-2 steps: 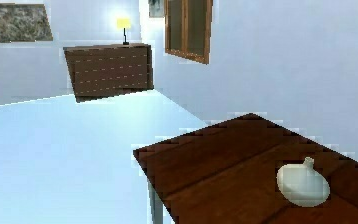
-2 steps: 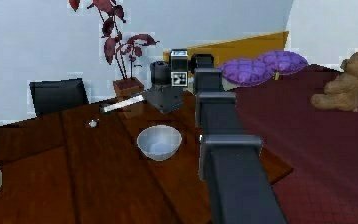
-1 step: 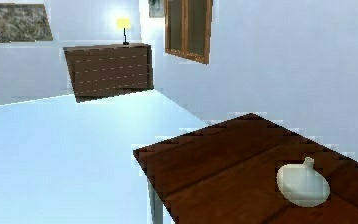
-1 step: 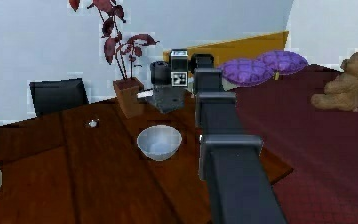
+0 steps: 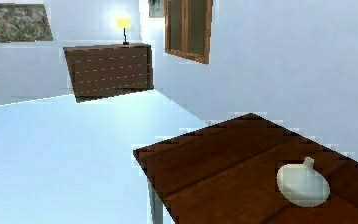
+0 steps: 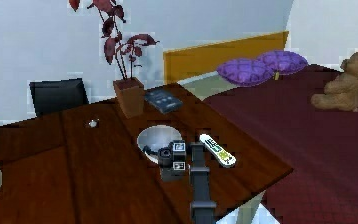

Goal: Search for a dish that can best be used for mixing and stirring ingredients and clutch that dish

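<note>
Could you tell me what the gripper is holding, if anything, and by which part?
It cannot be told: the gripper is at the bowl standing on the table.

The surface is dark reddish-brown wood with plank lines. The bowl is white, the pot brown, and its leaves dark red. The chair is black, the bed maroon, the pillows purple, the teddy bear brown and the headboard orange.
</note>
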Tool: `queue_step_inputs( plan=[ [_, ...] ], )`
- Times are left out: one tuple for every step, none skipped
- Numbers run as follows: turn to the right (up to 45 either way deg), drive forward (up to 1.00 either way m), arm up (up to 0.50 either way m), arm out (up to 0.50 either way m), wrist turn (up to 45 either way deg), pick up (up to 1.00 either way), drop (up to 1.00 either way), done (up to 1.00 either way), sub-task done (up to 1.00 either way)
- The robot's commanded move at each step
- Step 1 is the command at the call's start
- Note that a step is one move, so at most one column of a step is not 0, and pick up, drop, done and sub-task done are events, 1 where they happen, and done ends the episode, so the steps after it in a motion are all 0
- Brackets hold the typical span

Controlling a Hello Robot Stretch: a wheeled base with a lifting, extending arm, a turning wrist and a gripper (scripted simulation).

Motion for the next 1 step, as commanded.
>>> queue_step_inputs(
  plan=[
    [0.0,0.0,0.0,0.0,0.0,1.0,0.0,0.0,0.0]
  ],
)
